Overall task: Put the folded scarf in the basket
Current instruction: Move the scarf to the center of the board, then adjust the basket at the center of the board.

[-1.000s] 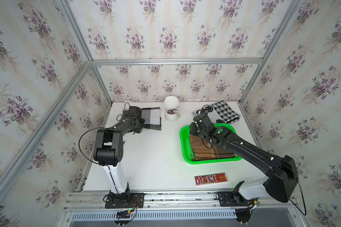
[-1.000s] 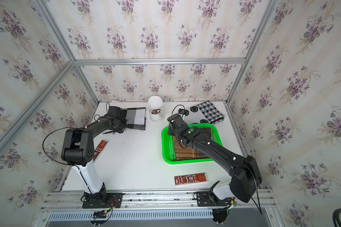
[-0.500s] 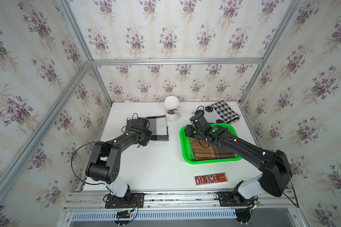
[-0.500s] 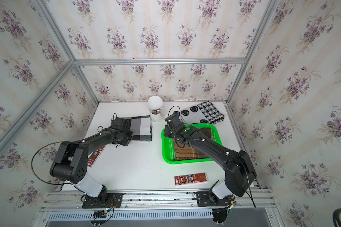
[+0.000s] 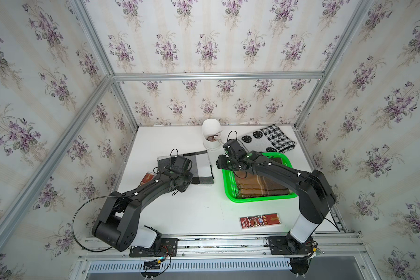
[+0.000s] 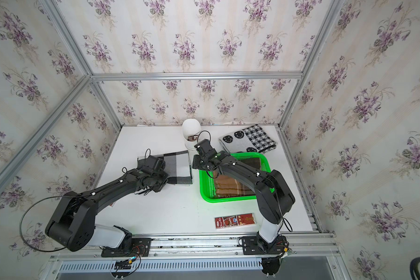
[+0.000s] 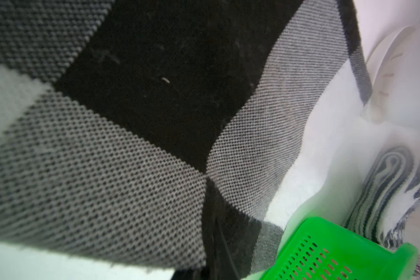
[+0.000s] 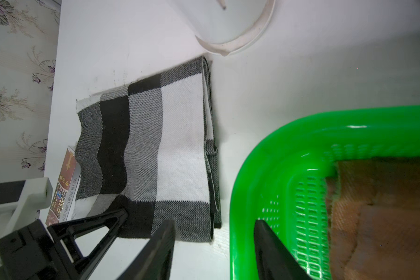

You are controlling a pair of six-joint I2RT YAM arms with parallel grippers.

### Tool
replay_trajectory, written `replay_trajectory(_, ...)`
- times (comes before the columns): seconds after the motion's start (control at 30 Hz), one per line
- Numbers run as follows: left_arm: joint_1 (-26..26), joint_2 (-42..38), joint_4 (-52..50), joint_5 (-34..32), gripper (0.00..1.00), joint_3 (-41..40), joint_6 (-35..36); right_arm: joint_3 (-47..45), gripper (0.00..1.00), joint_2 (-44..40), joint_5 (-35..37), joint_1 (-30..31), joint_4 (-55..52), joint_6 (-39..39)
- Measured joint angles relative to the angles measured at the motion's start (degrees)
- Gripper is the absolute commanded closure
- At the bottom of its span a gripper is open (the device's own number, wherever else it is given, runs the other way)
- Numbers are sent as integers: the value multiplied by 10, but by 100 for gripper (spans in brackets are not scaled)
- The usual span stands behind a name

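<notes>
The folded scarf (image 5: pixel 201 167) (image 6: pixel 177 167) is black, grey and white plaid and lies flat on the white table, just left of the basket. My left gripper (image 5: pixel 183 180) (image 8: pixel 121 215) is shut on its near edge, around the middle. In the left wrist view the scarf's (image 7: pixel 107 169) weave fills the picture. The bright green basket (image 5: pixel 260 199) (image 6: pixel 228 199) (image 8: pixel 264 169) holds a brown striped scarf (image 5: pixel 257 186). My right gripper (image 5: pixel 222 164) (image 8: pixel 215 225) hangs open and empty over the gap between the plaid scarf and the basket's left rim.
A black-and-white scarf with smiley faces (image 5: pixel 267 139) lies at the back right. A white cup (image 5: pixel 211 135) stands at the back, close to the plaid scarf's far corner. One red pack (image 5: pixel 260 220) lies near the front edge, another (image 5: pixel 147 178) beside the left arm.
My left gripper has dragged the plaid scarf from the back left toward the front and right, up beside the basket. My right gripper has moved left from over the basket to its left rim.
</notes>
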Motion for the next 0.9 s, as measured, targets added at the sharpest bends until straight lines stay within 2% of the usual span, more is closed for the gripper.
replay_trajectory(0.37, -89, -127, -28, -25, 98, -86, -39, 79, 42, 92, -23, 16, -11, -20)
replay_trajectory(0.53, -111, -151, -54, -37, 56, -80, -45, 132, 42, 141, -28, 22, -40, -26)
replay_trajectory(0.6, -111, -169, -70, -47, 30, -73, -44, 149, 42, 153, -16, 35, -55, -26)
replay_trajectory(0.67, -110, -193, -95, -61, 25, -63, -43, 156, 42, 157, -16, 52, -66, -21)
replay_trajectory(0.77, -92, -231, -143, -85, 25, -37, -24, 154, 42, 159, -12, 75, -81, 0)
replay_trajectory(0.83, -62, -247, -169, -94, 25, -22, 1, 140, 42, 158, -3, 81, -86, 18)
replay_trajectory(0.9, 5, -259, -189, -91, 24, -19, 38, 118, 41, 156, 9, 82, -95, 35)
